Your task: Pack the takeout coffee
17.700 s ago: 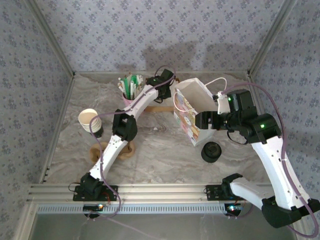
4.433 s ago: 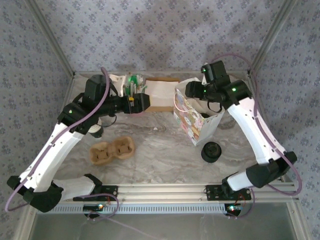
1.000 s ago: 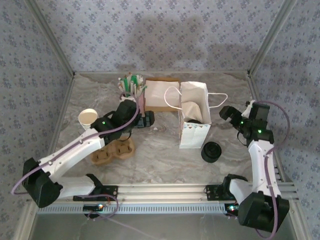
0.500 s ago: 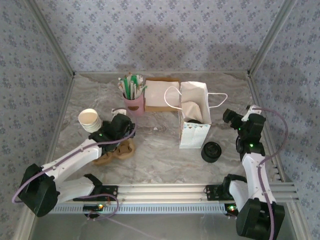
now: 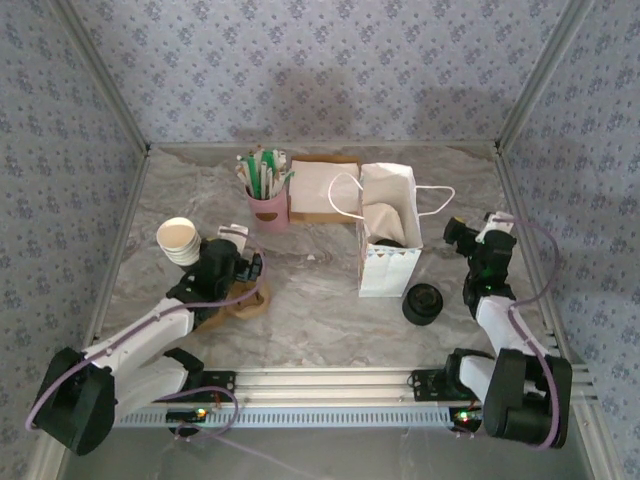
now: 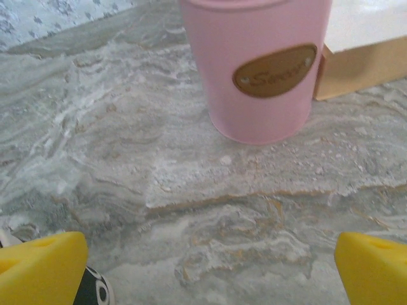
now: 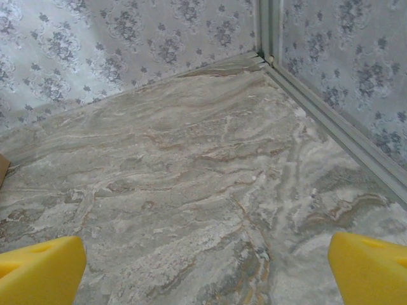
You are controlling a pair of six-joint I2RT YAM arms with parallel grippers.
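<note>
Deep in the bag (image 5: 388, 268): coffee (image 5: 395, 240), a dark disc, hard to make out. Likely light, thin-walled, spill-prone; best pinched gently round the paper wall under the lid, upright. From the left wrist, pink cup (image 6: 261, 70); from the right, marble corner. Left gripper (image 6: 203, 264) and right gripper (image 7: 203, 267) spread wide, empty.

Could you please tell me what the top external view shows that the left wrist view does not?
Top external takes in the white paper bag, the stack of paper cups, a round black object beside the bag and the straws in the pink holder. Left wrist adds the holder's oval brown label and the open left gripper, yellow fingertips wide apart. Both share the pink holder, the cardboard box beside it and the marble table.
</note>
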